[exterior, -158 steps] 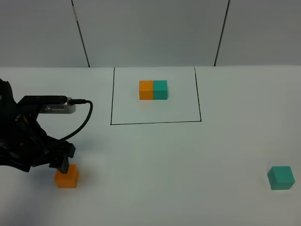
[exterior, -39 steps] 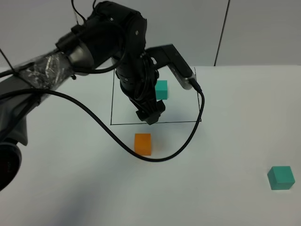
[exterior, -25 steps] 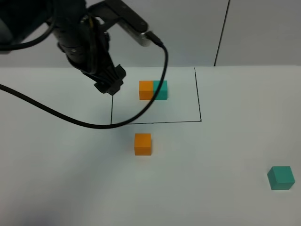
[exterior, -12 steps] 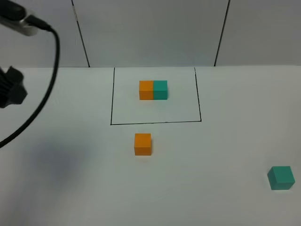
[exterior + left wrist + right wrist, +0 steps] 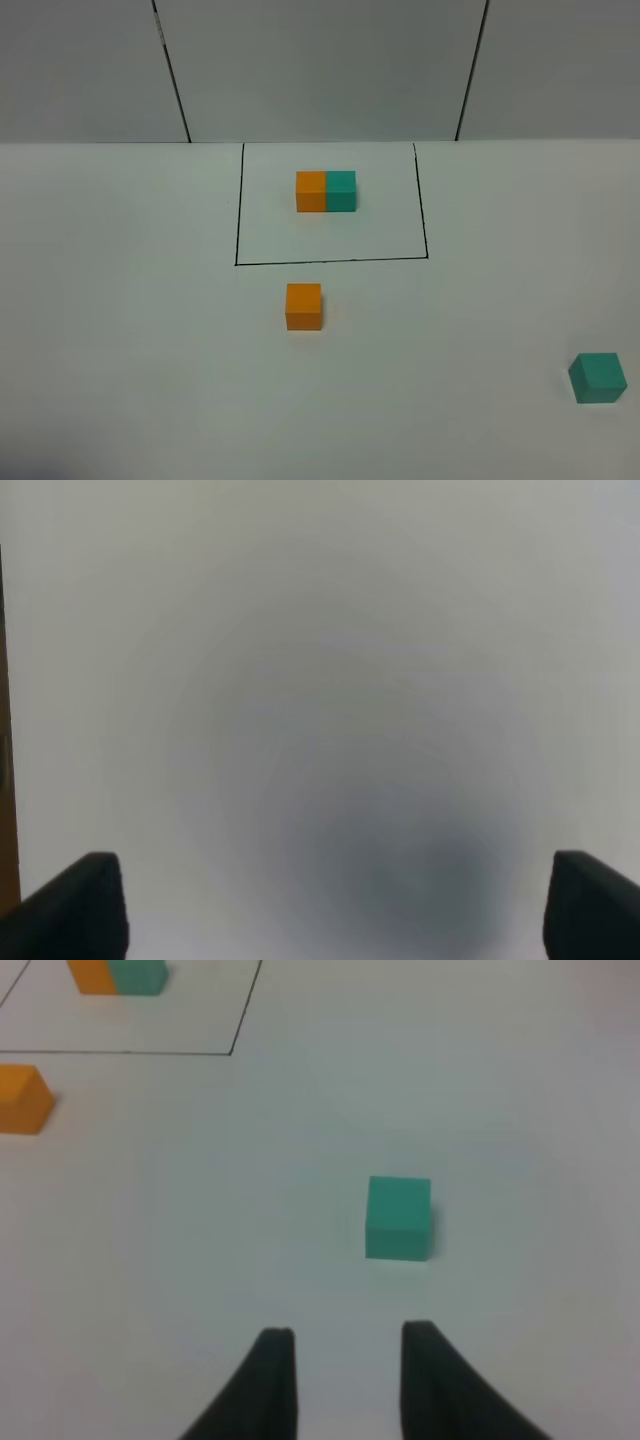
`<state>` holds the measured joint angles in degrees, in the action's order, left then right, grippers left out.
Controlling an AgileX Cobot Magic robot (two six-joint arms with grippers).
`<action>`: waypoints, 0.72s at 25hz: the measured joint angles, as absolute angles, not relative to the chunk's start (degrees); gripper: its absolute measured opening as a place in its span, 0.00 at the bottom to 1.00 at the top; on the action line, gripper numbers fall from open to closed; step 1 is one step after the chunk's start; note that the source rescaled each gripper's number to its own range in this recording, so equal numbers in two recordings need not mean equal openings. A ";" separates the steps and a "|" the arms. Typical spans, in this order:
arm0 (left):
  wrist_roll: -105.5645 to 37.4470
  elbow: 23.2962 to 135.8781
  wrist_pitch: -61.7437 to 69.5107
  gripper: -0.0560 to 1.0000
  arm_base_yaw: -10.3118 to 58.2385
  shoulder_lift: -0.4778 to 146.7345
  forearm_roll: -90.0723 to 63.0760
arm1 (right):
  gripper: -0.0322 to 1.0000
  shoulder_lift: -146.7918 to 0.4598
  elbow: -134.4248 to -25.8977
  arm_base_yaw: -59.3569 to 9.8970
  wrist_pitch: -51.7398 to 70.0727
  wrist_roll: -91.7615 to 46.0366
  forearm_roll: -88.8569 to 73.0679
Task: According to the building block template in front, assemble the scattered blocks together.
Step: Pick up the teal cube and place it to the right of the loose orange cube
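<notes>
A joined pair of small cubes (image 5: 326,191), orange on the left and teal on the right, sits flat in the upper middle of the overhead picture. It is inside a thin black-lined rectangle (image 5: 330,261) drawn on the white surface. A loose orange cube (image 5: 304,306) rests just below the rectangle's lower line, near the centre. A loose teal cube (image 5: 598,378) of equal size lies well apart from it at the lower right edge, turned slightly askew.
</notes>
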<state>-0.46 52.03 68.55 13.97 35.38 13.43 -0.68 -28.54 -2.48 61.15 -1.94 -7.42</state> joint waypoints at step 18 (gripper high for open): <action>-0.50 30.84 62.14 0.88 13.97 2.44 0.79 | 0.40 -0.68 -28.54 -2.48 61.15 -1.94 -7.42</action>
